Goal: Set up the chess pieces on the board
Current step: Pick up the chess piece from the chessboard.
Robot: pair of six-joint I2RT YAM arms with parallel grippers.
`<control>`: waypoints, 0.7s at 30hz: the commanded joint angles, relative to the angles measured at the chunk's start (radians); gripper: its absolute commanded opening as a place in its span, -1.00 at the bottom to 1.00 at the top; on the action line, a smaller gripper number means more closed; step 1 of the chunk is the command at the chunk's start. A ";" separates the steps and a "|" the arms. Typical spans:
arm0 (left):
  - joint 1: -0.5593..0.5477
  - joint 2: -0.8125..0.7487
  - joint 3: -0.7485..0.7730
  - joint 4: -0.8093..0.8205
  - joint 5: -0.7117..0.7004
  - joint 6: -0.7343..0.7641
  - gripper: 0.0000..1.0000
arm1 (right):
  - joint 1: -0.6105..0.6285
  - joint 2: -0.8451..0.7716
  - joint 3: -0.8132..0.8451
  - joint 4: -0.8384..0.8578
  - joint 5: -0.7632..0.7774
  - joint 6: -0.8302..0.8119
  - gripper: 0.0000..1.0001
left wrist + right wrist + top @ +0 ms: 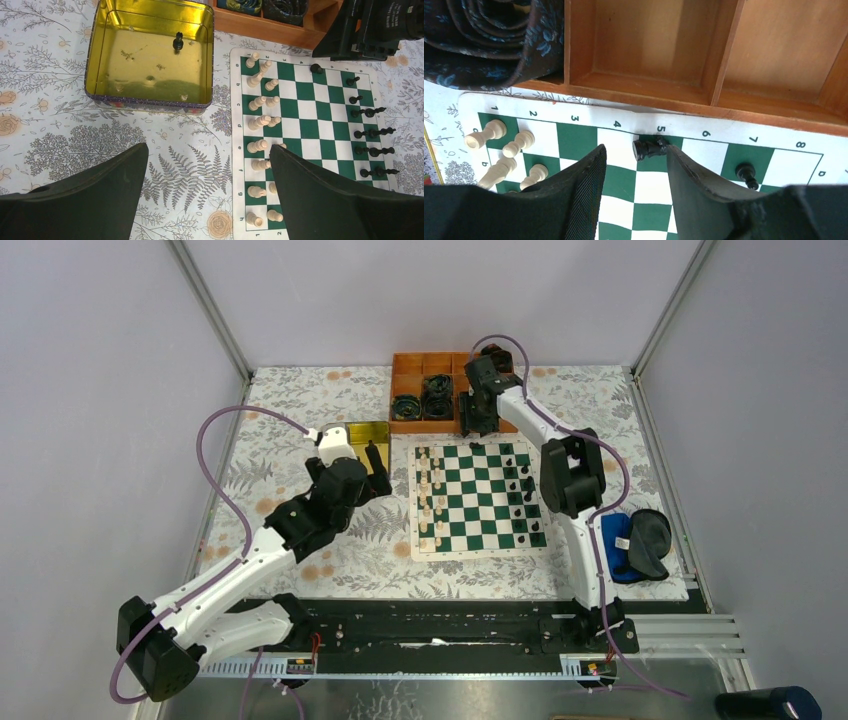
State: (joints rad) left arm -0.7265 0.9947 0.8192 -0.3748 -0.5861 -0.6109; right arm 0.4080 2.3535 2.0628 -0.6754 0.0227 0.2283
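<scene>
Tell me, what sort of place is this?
Probably a robotics lab test cell: two robot arms bolted at the table's edge, plain walls in a metal frame, and a chessboard staged on a floral tablecloth.

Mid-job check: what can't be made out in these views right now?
- Right wrist: whether the right gripper touches the fallen black piece; its fingers hide the board squares beneath.
- Left wrist: the left gripper finger covers much of the board's near end.
- Top: chess pieces too small to identify; the right gripper hides the tray right end.
</scene>
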 commanded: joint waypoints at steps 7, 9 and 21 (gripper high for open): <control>0.004 -0.005 -0.002 0.074 -0.017 0.036 0.98 | 0.025 -0.022 -0.035 -0.018 0.071 0.056 0.08; 0.004 -0.010 -0.003 0.073 -0.015 0.042 0.98 | 0.025 -0.021 -0.037 -0.017 0.076 0.062 0.08; 0.005 -0.025 -0.013 0.074 -0.012 0.069 0.98 | 0.026 -0.003 -0.030 -0.022 0.092 0.078 0.05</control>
State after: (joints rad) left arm -0.7265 0.9859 0.8173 -0.3580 -0.5854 -0.5678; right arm 0.4248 2.3539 2.0201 -0.6849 0.0780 0.2924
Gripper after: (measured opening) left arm 0.989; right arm 0.532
